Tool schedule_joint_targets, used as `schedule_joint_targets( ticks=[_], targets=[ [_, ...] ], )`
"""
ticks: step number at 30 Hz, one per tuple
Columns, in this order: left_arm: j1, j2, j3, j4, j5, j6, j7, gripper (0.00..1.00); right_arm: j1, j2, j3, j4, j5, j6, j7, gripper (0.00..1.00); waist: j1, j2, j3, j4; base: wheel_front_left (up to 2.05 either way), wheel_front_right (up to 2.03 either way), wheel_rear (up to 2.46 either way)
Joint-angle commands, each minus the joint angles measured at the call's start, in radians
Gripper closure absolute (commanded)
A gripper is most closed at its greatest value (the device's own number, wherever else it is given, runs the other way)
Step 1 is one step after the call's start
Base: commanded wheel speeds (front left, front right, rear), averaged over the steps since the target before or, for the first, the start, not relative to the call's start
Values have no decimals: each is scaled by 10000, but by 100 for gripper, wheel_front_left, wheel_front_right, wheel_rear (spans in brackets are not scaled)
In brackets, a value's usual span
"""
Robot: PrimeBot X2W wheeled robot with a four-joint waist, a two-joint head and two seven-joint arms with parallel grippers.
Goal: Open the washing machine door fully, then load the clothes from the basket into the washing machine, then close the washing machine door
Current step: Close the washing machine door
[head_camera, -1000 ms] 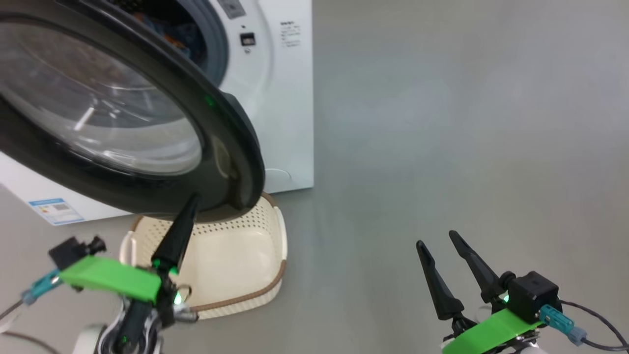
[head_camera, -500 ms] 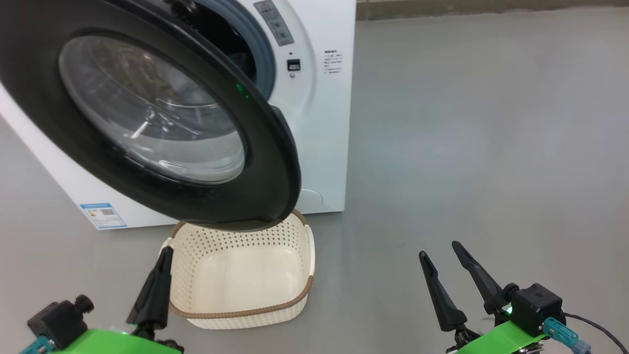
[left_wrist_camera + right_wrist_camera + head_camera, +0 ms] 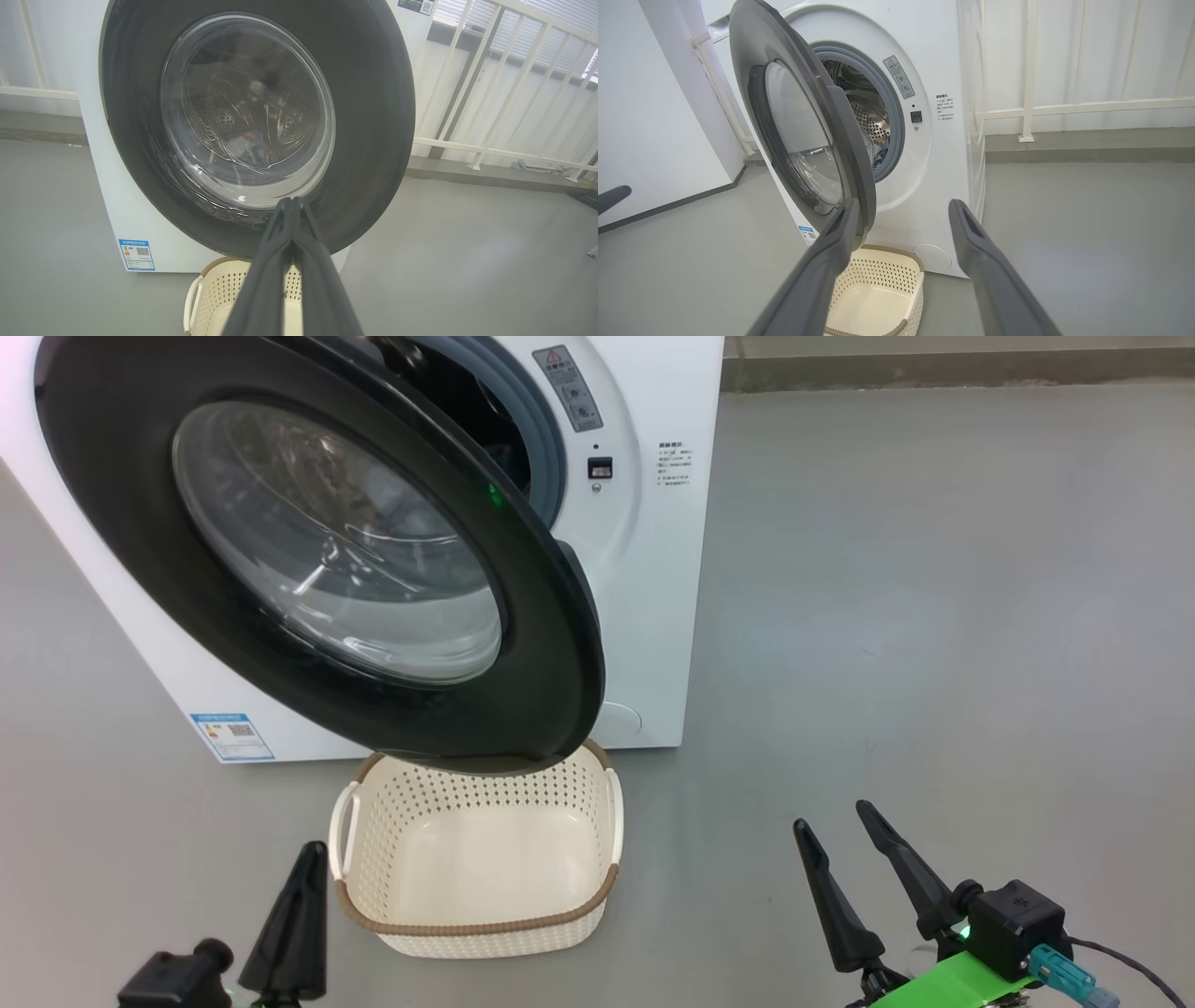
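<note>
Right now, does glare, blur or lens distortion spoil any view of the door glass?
Head view: sharp, streaky reflections on the glass of the washing machine door, a green glint on its rim. Left wrist view: that glass is smeared by swirling reflections, the left gripper soft up close. Right wrist view: the washing machine bows slightly at its edges, the right gripper soft too.

The floor (image 3: 934, 616) is grey, smooth and a bit shiny. A white wall (image 3: 654, 116) stands at one side, with a dark strip (image 3: 668, 205) along its foot. A white rail (image 3: 1027, 70) stands on a low grey step (image 3: 1087, 151).
</note>
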Motion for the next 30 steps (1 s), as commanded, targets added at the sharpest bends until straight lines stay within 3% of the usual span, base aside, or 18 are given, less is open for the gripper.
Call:
schedule_joint_targets(
  ticks=[1, 2, 3, 30],
  targets=[
    [-156, 52, 429, -249, 188, -21, -132, 55, -136, 30, 236, -251, -114, 16, -25, 0, 0, 0, 4, 6, 0, 0, 0],
    [-125, -17, 456, -252, 306, -22, -132, 10, -140, 38, 247, -242, -118, 16, -28, 0, 0, 0, 13, 10, 0, 0, 0],
    [-96, -81, 463, -229, 367, -22, -132, 0, -141, 44, 252, -232, -123, 16, -33, 0, 0, 0, 21, 17, 0, 0, 0],
    [-143, -239, 343, 101, 635, -24, -133, 0, -153, 47, 303, -51, -140, 16, -29, 0, 0, 0, -21, 56, 0, 0, 0]
  ],
)
